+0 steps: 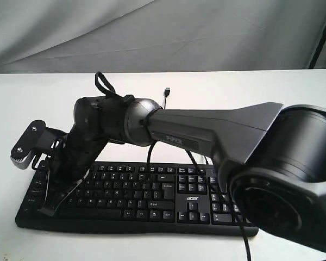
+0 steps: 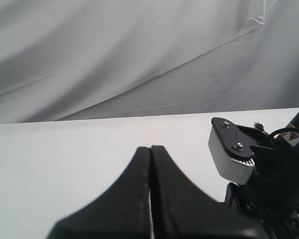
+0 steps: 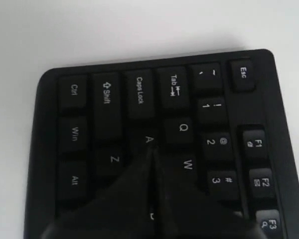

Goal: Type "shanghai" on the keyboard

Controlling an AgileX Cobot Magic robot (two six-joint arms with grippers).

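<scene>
Right gripper is clenched, both fingers pressed flat together into one blunt point with nothing between them. That arm reaches right across the middle, so the gripper comes down at a slant on the far left end of the keyboard. In the wrist view the point sits just beside the A key, with the Z key on one side and the W key on the other. The S cap would be under the fingers and I can't see it. I can't tell whether the point is touching a cap or hanging just above one, nor which letter of the word this is. The keyboard lies flat on the white table, long edge facing me, number pad on the right. My read on doing this step well: centre the point on one cap before going down, since it is close to the A/S gap and could catch two keys. Press straight down, short and shallow. With the arm this slanted, the underside of the fingers could lean on the row below. Lift fully clear before sliding to the next letter. A sideways push might skid the keyboard. Left gripper is also closed on nothing, over bare table and off the keys.
</scene>
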